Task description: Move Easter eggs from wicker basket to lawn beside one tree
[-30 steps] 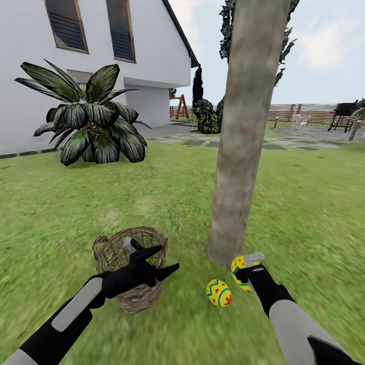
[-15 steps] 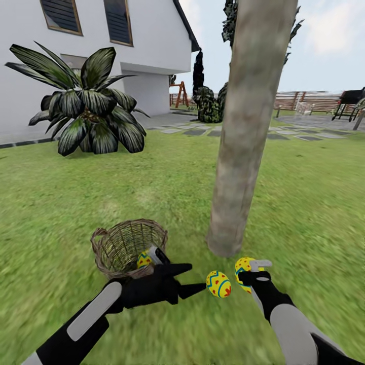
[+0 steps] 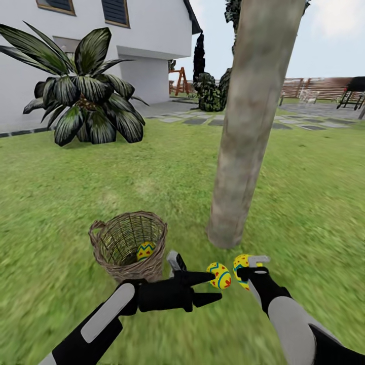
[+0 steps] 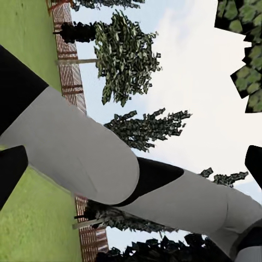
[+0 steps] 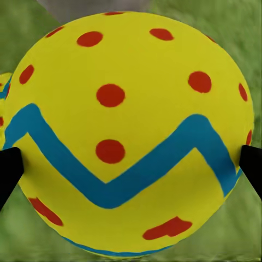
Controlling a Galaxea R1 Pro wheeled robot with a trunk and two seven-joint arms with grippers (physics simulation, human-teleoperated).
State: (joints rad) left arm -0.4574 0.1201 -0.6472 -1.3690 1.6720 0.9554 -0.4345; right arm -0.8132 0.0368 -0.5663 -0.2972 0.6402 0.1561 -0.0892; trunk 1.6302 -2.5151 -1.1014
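A: Right gripper (image 3: 247, 268)?
B: Pinching a dotted egg (image 5: 128, 136), lower centre, near the tree (image 3: 248, 126) base.
A: Left gripper (image 3: 210, 289)?
B: Jaws spread, beside a second egg (image 3: 219, 275) on the lawn (image 3: 167, 172). Third egg (image 3: 145, 250) in the basket (image 3: 126, 243), lower left. No writing visible.

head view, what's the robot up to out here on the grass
It is moving Easter eggs from the wicker basket to the tree. The right gripper holds one egg low by the trunk, another egg lies on the lawn beside it, and a third egg is in the basket. The left gripper is empty.
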